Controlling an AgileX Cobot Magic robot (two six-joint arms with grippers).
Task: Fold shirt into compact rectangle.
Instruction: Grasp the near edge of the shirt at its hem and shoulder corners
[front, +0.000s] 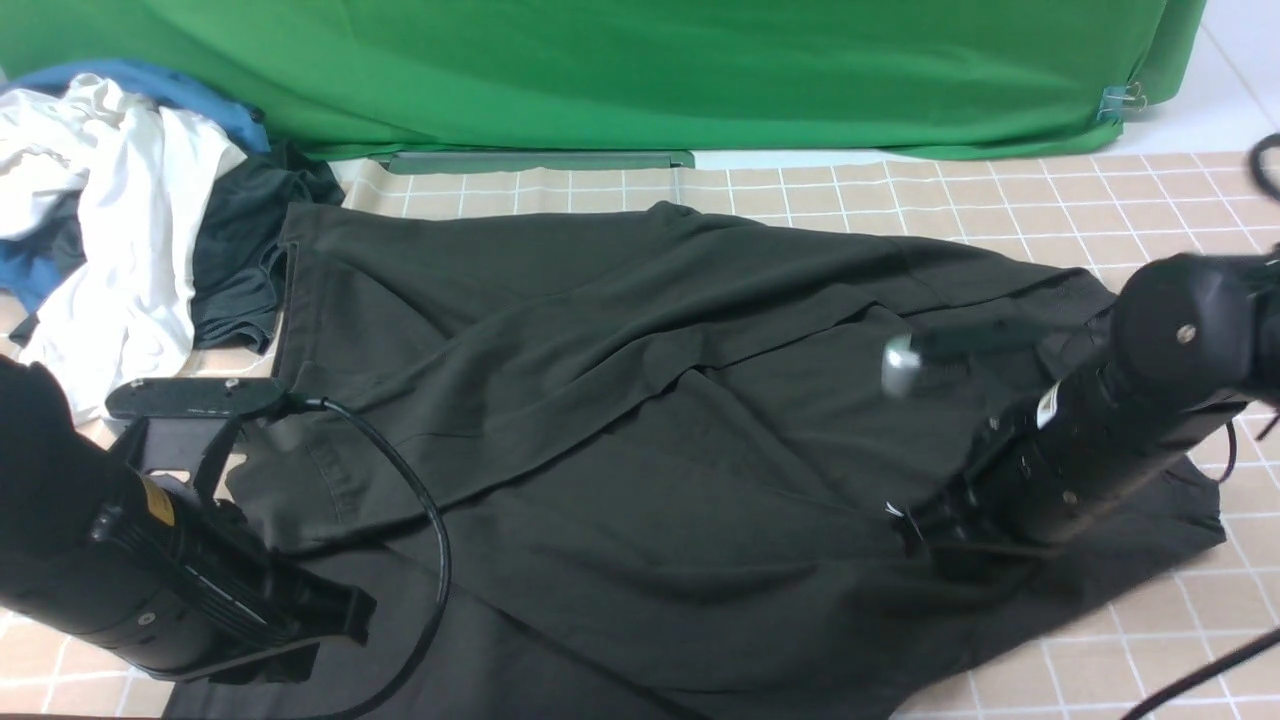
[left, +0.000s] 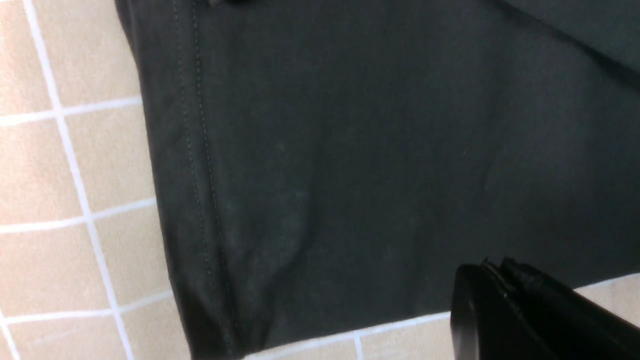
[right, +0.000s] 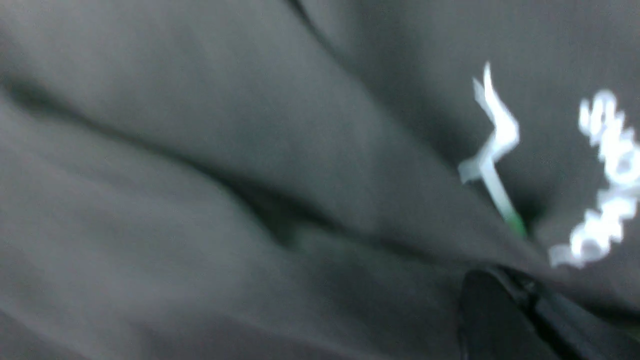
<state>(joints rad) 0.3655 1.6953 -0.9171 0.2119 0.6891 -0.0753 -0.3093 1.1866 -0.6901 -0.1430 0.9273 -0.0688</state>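
The black shirt (front: 640, 420) lies rumpled across the checked table, with folds running over its middle. My right gripper (front: 915, 530) presses into its right part, shut on a pinched ridge of shirt (right: 250, 150) cloth that runs into the fingertips (right: 480, 300). The white chest print (right: 492, 140) shows just beside them, blurred. My left gripper (front: 340, 610) is low at the near left, over the shirt's edge. In the left wrist view its jaws (left: 492, 272) are shut above a stitched hem of the shirt (left: 350, 150), with nothing visible between them.
A pile of white, blue and dark grey clothes (front: 110, 200) sits at the back left, touching the shirt's corner. A green backdrop (front: 640, 70) closes the far side. A black cable (front: 425, 520) loops from the left arm across the shirt. Bare checked tablecloth (front: 1100, 190) shows at the far right.
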